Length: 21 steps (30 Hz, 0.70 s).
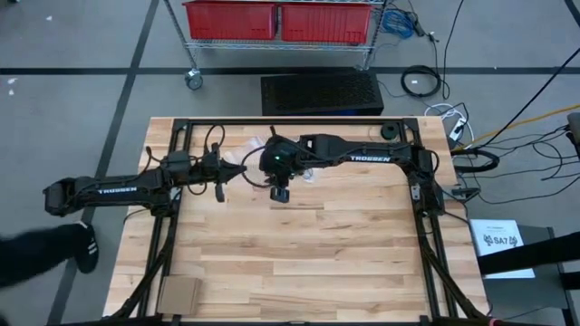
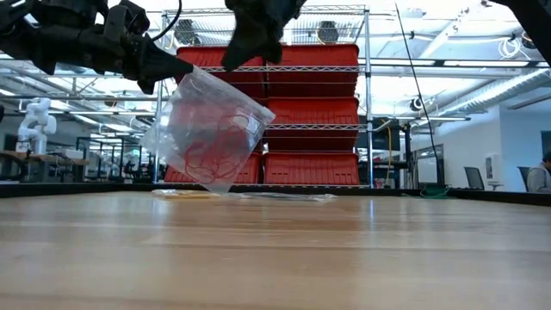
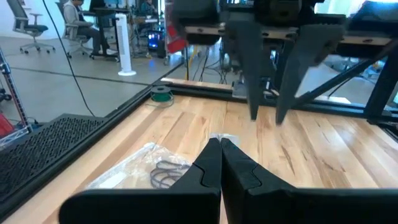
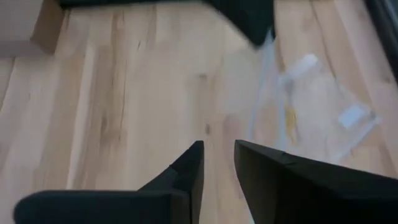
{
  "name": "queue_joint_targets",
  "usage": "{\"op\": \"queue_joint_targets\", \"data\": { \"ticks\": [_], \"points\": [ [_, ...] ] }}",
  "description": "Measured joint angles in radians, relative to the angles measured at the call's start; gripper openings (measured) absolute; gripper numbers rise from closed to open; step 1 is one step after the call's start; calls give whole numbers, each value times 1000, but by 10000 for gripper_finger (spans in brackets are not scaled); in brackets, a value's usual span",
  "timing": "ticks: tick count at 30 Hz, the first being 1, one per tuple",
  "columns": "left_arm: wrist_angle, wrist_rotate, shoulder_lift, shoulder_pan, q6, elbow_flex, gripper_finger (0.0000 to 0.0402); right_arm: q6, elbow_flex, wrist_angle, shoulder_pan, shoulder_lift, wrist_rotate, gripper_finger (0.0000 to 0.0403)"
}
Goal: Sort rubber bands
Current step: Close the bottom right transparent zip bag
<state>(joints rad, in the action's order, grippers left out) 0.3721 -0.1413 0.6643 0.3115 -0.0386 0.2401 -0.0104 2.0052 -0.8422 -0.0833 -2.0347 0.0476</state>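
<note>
A clear bag (image 2: 211, 129) holding red rubber bands (image 2: 215, 146) hangs above the table from my left gripper (image 2: 159, 69), which is shut on it and points level; in the high view that gripper (image 1: 227, 174) is just left of the middle. My right gripper (image 4: 217, 155) slants down just above the bag's upper edge, a narrow gap between its fingers and nothing seen in it; whether it touches the bag I cannot tell. A bag of dark bands (image 3: 158, 171) and a bag of yellowish bands (image 4: 298, 106) lie flat on the table. My left gripper pinches the clear bag's upper corner (image 2: 179, 77) between its two shut fingers, coming at it level from the table's left. A sliver of the bag's edge (image 3: 222, 137) shows just past the fingertips. The bag hangs tilted below, clear of the table.
Flat bags (image 2: 284, 196) lie near the table's far edge. A black frame (image 1: 290, 124) runs round the far edge and sides. A brown card (image 1: 178, 294) lies at the near left corner. Bare wood (image 1: 317, 254) spreads across the near half.
</note>
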Motion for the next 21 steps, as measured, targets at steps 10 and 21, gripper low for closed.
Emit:
{"op": "queue_joint_targets", "data": {
  "ticks": [10,21],
  "points": [
    [-25,44,1,0,28,-1,0,-24,-161,-129,87,20,10,1],
    [-103,42,4,-5,44,-1,0,-256,-682,412,149,180,73,0]
  ]
}}
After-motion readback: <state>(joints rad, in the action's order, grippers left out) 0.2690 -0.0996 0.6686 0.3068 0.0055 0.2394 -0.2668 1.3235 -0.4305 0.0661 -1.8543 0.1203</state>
